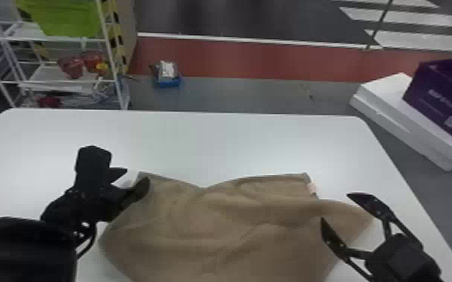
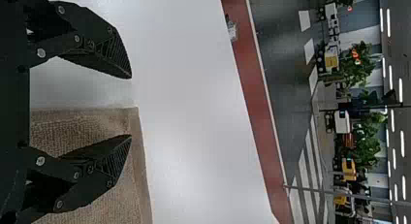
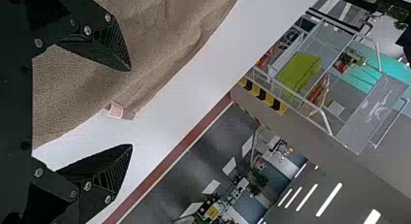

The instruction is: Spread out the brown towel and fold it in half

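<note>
Left pincer [image 2: 131, 106] and right pincer [image 3: 131, 107] both part open. If we grip too deep, we'd bunch the brown towel [image 1: 206, 225].

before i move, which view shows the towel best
The head view: it shows the widest stretch of towel, with two far corners, though its near part is cut off. The left wrist view gives one corner by the left tool; the right wrist view, a rumpled edge with a tag.
</note>
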